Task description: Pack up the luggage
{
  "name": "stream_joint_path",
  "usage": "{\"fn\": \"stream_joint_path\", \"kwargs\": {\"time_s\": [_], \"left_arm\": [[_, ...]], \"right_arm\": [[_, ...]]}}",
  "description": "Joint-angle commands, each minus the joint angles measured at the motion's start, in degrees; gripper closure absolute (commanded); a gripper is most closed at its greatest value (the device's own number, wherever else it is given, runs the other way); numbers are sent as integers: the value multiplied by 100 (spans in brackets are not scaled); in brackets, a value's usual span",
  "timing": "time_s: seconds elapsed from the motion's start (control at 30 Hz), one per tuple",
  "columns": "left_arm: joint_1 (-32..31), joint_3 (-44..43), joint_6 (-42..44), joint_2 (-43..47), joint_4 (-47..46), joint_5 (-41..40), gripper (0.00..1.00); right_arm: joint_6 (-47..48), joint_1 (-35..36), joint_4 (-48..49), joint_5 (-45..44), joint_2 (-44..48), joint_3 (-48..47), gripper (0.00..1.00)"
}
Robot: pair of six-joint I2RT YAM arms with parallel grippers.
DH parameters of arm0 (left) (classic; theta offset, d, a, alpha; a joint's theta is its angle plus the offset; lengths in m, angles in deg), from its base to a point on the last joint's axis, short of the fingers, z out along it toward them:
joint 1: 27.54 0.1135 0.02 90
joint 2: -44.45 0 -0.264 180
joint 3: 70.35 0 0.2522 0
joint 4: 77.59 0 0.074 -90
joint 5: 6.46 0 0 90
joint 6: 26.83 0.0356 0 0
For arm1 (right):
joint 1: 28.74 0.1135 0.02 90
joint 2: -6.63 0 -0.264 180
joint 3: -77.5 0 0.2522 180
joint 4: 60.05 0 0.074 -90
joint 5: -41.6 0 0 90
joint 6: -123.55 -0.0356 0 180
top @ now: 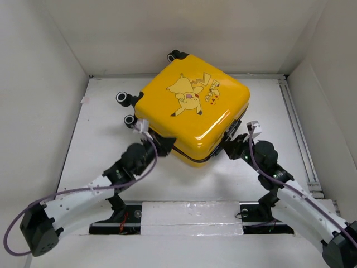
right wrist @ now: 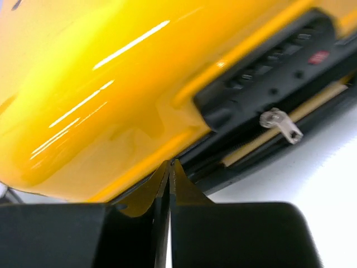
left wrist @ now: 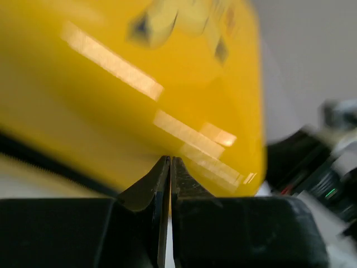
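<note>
Two closed, empty pincers, left gripper (top: pixel 158 144) and right gripper (top: pixel 233 146), flank the luggage (top: pixel 192 111); uneven nudging risks skidding it toward the counter's (top: pixel 100 151) far edge.

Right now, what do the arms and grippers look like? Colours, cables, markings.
The left arm and right arm: white link shells, black joint housings, a loose purple-grey cable along each. The left gripper and right gripper: matte black fingers tapering to wedge tips. A green light near the right wrist.

Bright, even overhead light; streaky glare on the luggage (left wrist: pixel 111 100), left wrist view motion-blurred.
</note>
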Motion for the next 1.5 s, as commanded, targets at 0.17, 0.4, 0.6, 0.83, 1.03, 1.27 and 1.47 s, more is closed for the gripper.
{"fn": "stream_joint_path", "kwargs": {"time_s": [0.17, 0.4, 0.6, 0.83, 1.03, 1.27, 1.47], "left_arm": [[-2456, 1556, -332, 317, -91, -2352, 100], [-2519, 1196, -88, -1135, -1076, -2106, 99], [-2519, 1257, -25, -1329, -1358, -2053, 98], [-2519, 1257, 27, -1592, -1516, -1947, 98], [-2405, 1257, 27, -1592, -1516, -1895, 98], [-2290, 1257, 80, -1592, -1463, -1842, 98], [-2290, 1152, 80, -1592, -1314, -1842, 98]], "right_arm": [[-108, -211, -282, -1247, -6, 28, 100], [516, -869, 534, -516, -683, -96, 75], [1218, -1705, 1263, 815, -1254, -280, 58], [1447, -2329, 1825, 2449, -2124, -403, 58], [1623, -2620, 2107, 3760, -2669, -526, 54], [1685, -2734, 2521, 4586, -2880, -526, 54], [1274, -2734, 1862, 3438, -2391, -98, 61]]}}
